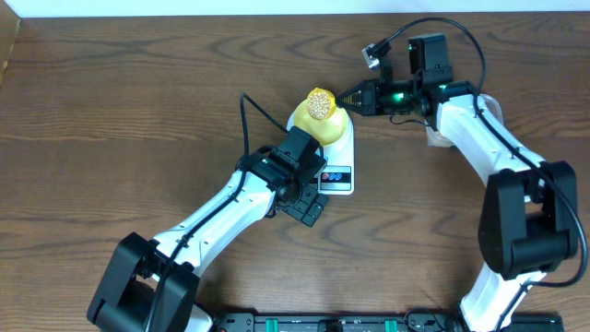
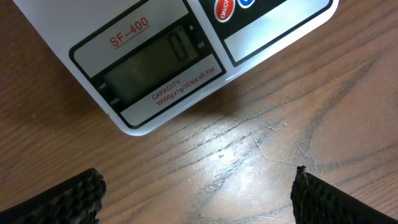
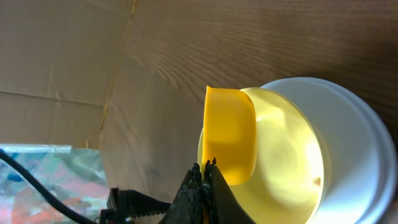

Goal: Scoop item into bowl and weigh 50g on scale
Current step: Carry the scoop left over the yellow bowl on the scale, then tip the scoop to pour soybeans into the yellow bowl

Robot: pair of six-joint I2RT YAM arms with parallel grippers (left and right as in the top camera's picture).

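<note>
Here, the wooden table (image 1: 111, 111) carries the white scale (image 1: 346, 152), its display facing the left gripper (image 2: 193, 190), whose jaws stand wide apart just off the scale's front edge, holding nothing. The pale bowl (image 1: 334, 127) sits on the scale. Over its rim, the right gripper (image 1: 350, 95) is clamped tight on a yellow scoop (image 3: 230, 137) heaped with beans (image 1: 320, 103).

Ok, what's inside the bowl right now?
The bowl looks almost empty: bare pale wall and one small speck. The scoop, heaped with beans and held by the right end effector, hides part of its floor.
</note>
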